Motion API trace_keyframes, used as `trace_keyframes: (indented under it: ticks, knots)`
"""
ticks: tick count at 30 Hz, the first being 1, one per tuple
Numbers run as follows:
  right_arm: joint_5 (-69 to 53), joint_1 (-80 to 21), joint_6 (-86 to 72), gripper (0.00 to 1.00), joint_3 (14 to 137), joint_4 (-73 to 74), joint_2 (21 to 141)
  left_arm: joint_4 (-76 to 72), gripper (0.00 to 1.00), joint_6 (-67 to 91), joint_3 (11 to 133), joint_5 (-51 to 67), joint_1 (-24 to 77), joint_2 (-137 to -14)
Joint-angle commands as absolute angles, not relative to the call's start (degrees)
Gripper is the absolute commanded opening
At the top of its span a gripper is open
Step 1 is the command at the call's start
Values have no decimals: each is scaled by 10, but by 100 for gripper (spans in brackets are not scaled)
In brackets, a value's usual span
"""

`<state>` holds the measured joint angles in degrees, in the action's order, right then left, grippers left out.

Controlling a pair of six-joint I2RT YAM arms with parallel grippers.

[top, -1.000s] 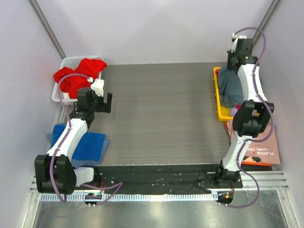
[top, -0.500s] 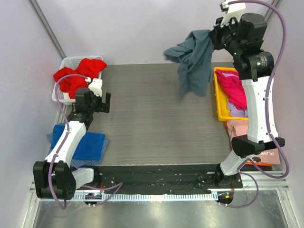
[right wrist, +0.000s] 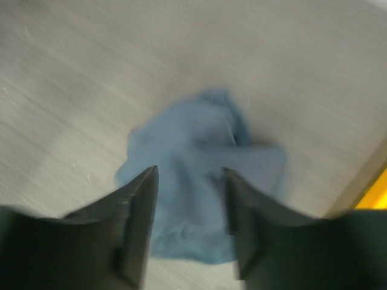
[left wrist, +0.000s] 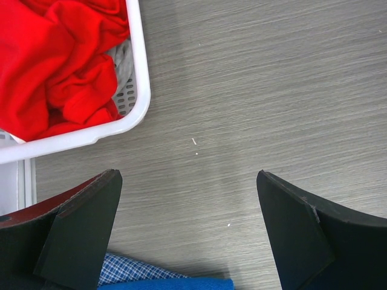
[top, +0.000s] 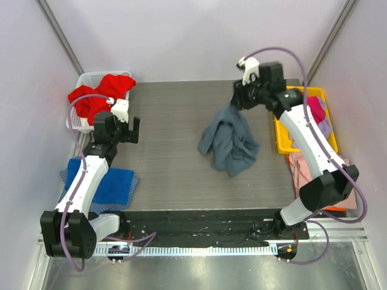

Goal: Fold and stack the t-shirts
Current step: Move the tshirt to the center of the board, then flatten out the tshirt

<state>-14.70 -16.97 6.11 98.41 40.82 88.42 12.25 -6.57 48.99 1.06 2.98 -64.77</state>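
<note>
The large slate blue-grey t-shirt [top: 230, 142] lies crumpled in a heap on the grey table, right of centre. Its upper end reaches up toward my right gripper [top: 237, 104], which hovers just above it. In the right wrist view that gripper [right wrist: 188, 172] has its jaws parted, with the blurred shirt [right wrist: 199, 175] showing below the gap. My left gripper [top: 125, 134] stands wide open and holds nothing over bare table [left wrist: 187, 175]. A red t-shirt [top: 100, 93] fills the white basket [top: 81, 78]. A folded royal blue t-shirt [top: 115, 184] lies under the left arm.
A yellow bin [top: 281, 142] at the right edge holds a magenta t-shirt [top: 315, 112]. A pale pink t-shirt [top: 299, 169] lies on an orange box [top: 338, 199] in front of it. The basket's rim [left wrist: 136, 90] and a blue checked cloth [left wrist: 130, 269] flank the left gripper.
My right arm lifted the slate t-shirt out of the yellow bin, swung it left and lowered it onto the table. Its jaws have parted. The left arm barely moved.
</note>
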Motion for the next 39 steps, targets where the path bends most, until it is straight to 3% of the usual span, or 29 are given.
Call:
trace_keyframes:
  ticks: [1,3,8,21,26,39]
  knots:
    - [-135,-177,90,67,878,360,864,120,100,-64,514,20,33,-642]
    - [-115,-177,100,86,845,355,854,121,100,-59,515,33,32,-646]
    - [-88,-185,124,91,802,370,834,132,100,-47,519,102,45,-661]
    - [-3,-189,169,79,587,379,766,165,100,-67,550,89,253,-780]
    - [41,-189,178,70,550,356,774,156,100,-71,591,71,272,-838]
    - [83,-189,195,63,539,316,812,106,100,-86,667,90,304,-948]
